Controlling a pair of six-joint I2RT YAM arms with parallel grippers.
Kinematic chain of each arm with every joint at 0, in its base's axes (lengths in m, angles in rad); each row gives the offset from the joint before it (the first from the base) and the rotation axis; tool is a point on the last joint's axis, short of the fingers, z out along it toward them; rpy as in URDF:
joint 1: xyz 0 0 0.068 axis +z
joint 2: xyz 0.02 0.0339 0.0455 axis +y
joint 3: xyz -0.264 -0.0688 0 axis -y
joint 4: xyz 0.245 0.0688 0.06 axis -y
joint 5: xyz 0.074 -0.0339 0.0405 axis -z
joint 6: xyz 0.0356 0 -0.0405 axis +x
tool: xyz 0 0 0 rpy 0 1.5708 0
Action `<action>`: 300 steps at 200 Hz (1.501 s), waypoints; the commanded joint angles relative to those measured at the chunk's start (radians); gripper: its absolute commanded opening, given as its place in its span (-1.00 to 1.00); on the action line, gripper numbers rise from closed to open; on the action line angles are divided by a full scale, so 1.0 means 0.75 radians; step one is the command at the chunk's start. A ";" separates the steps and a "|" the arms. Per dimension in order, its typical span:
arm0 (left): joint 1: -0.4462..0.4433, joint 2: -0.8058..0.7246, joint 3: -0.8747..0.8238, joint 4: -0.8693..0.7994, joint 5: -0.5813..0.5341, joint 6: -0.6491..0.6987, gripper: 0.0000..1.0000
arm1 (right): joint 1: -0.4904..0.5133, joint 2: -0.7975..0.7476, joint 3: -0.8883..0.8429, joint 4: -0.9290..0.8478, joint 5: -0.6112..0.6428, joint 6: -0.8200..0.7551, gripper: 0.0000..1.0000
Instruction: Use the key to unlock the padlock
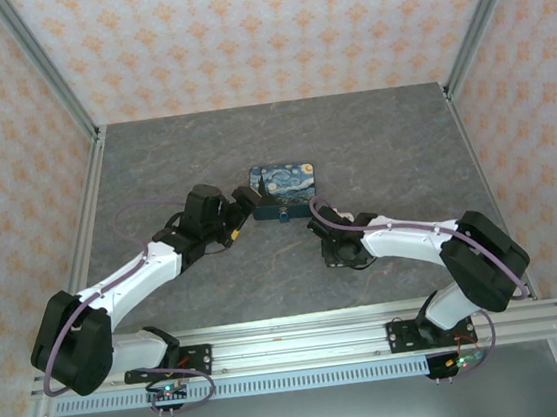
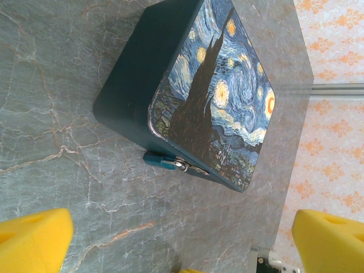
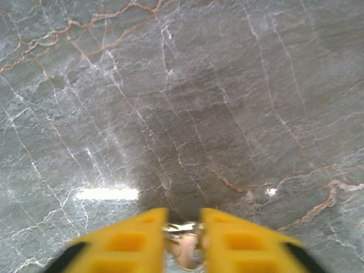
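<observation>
You are looking at a grey marbled table (image 1: 154,172), closed in on three sides by walls (image 1: 258,30) papered in an orange pattern. Two arms reach over it, and there is one printed box (image 2: 222,85), one padlock (image 2: 161,161) and one key (image 3: 181,228).

The box sits mid-table. The teal padlock hangs at its near side, touching the tabletop.

Your left gripper (image 2: 182,227) hovers just beside the box with its yellow fingers (image 2: 34,239) spread wide, holding nothing.

Your right gripper (image 3: 183,215) points down at bare table with its jaws narrow. The small pale metal key sits in the gap between them; you cannot tell whether it is clamped.
</observation>
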 commanded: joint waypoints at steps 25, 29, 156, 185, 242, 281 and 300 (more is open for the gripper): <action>-0.011 -0.004 -0.011 -0.028 -0.049 0.019 0.98 | 0.008 -0.015 -0.016 -0.022 -0.005 0.011 -0.14; -0.011 -0.002 -0.011 -0.026 -0.050 0.018 0.98 | 0.008 -0.013 -0.016 -0.022 -0.006 0.008 -0.14; -0.010 0.011 -0.017 -0.021 -0.053 0.018 0.99 | 0.008 -0.068 -0.008 -0.083 0.063 0.101 -0.12; -0.011 0.009 -0.013 -0.031 -0.051 0.023 0.99 | 0.008 -0.019 0.027 -0.088 0.112 0.123 -0.12; -0.011 0.006 -0.009 -0.035 -0.051 0.024 0.99 | -0.002 0.061 0.063 -0.100 0.165 0.094 -0.11; -0.010 0.008 -0.009 -0.035 -0.052 0.024 0.99 | -0.004 0.093 0.046 -0.097 0.124 0.065 -0.12; -0.010 0.007 -0.008 -0.033 -0.052 0.024 0.99 | -0.004 0.078 0.021 -0.106 0.095 0.044 -0.12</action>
